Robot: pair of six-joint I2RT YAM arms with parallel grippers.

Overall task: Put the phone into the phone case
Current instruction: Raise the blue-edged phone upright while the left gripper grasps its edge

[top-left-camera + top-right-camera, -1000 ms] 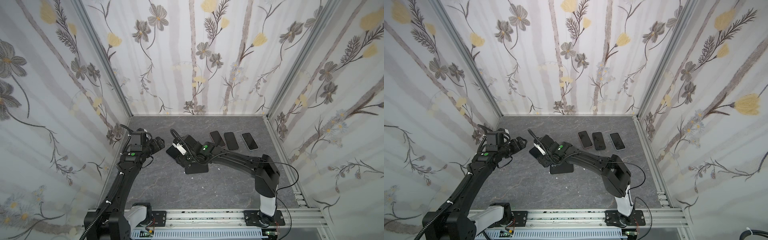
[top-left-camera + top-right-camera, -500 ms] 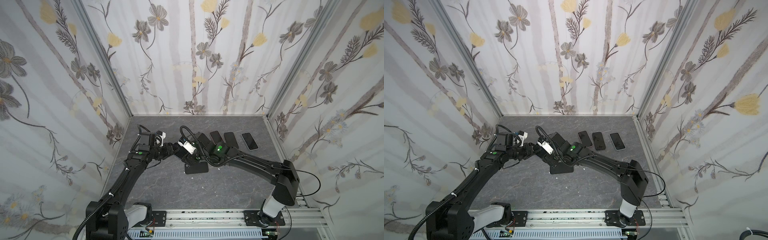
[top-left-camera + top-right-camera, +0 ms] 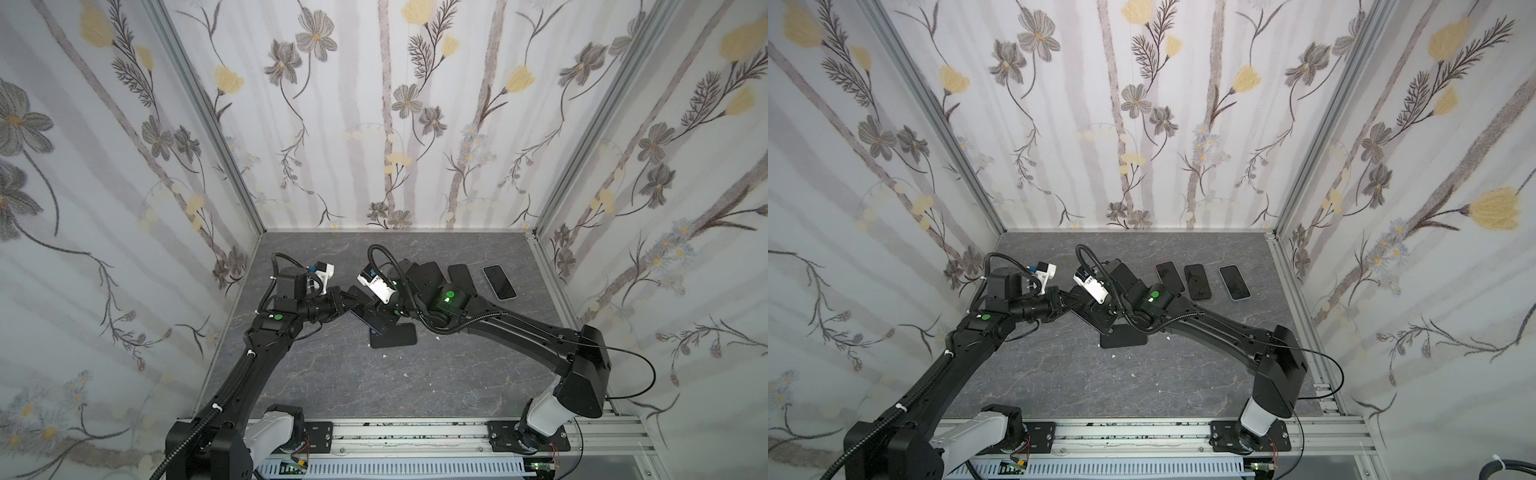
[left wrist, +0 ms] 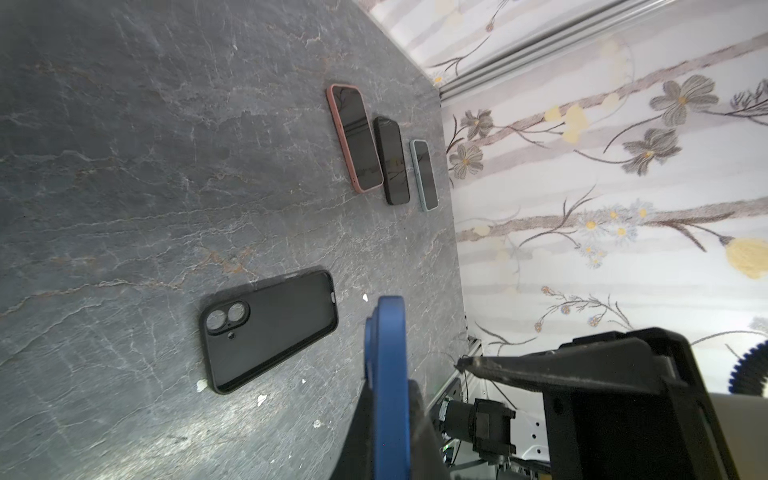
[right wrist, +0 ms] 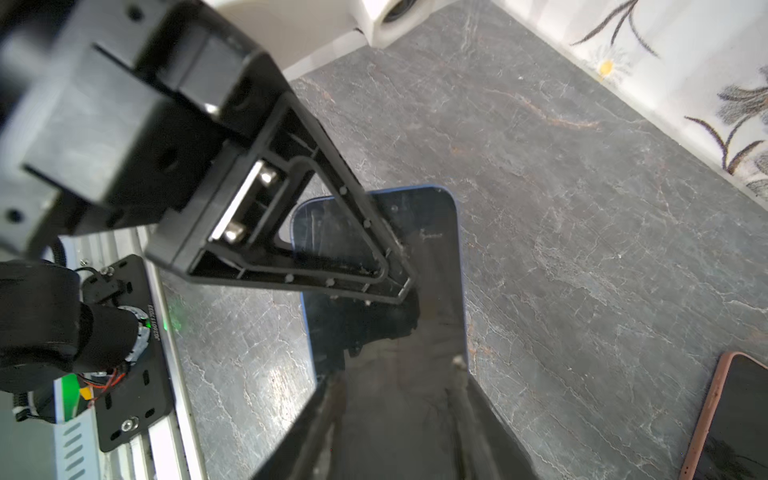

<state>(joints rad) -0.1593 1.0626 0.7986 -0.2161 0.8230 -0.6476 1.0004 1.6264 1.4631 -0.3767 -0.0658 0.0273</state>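
The dark blue phone [image 3: 365,321] [image 3: 1089,320] hangs tilted above the grey table, held at one end. My left gripper [image 3: 349,300] [image 3: 1073,300] is shut on one short end; in the left wrist view the phone [image 4: 390,365] runs edge-on between that gripper's [image 4: 388,399] fingers. My right gripper [image 3: 377,316] [image 5: 399,374] is opening at the other end. The empty black phone case [image 3: 392,336] [image 3: 1123,336] [image 4: 268,328] lies open side up on the table, just below and in front of the phone.
Three cased phones lie in a row at the back right: pink [image 4: 355,137], black [image 4: 390,160] [image 3: 1197,281] and pale blue [image 4: 424,174] [image 3: 1234,282]. Small white crumbs [image 4: 201,385] dot the table near the case. The flowered walls stand close on three sides.
My left arm swung in from the left wall to the phone and its jaws closed on the phone's end. My right arm stretched out, keeping the phone raised over the case.
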